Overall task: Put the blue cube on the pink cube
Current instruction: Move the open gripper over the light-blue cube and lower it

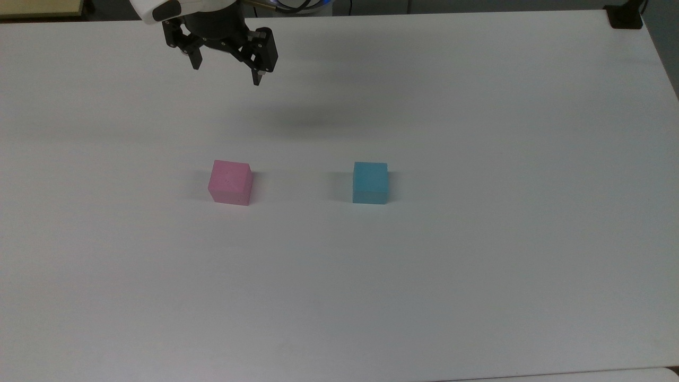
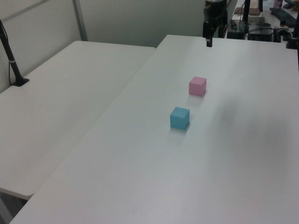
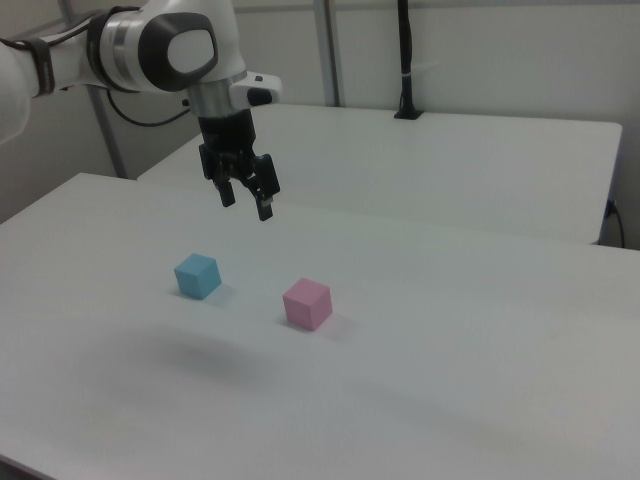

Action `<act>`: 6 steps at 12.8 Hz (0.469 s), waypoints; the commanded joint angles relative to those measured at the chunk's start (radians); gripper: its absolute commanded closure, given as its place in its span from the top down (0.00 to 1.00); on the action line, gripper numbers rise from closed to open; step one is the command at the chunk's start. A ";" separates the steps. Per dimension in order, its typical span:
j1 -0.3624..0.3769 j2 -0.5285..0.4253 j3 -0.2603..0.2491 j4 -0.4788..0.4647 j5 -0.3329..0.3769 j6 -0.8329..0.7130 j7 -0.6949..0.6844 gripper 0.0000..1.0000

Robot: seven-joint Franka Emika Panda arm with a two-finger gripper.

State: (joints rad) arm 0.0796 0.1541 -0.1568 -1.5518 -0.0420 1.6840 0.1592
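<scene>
The blue cube (image 1: 370, 182) (image 2: 179, 117) (image 3: 197, 275) rests on the white table (image 1: 477, 254), to the right of the pink cube (image 1: 230, 182) (image 2: 197, 86) (image 3: 306, 303) in the top view. A cube-wide gap and more lies between them. My gripper (image 1: 226, 75) (image 3: 246, 205) hangs open and empty high above the table, at the top view's upper left, beyond the pink cube. In the left view the gripper (image 2: 209, 43) is at the far end of the table.
A second white table (image 2: 60, 93) (image 3: 480, 160) adjoins this one. A black post with a base (image 2: 14, 70) (image 3: 405, 60) stands on it. A black mount (image 1: 625, 18) sits at the top view's upper right corner.
</scene>
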 commanded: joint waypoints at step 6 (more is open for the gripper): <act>0.000 -0.024 0.000 -0.021 0.008 0.016 -0.030 1.00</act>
State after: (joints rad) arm 0.0796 0.1512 -0.1568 -1.5517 -0.0419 1.6840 0.1469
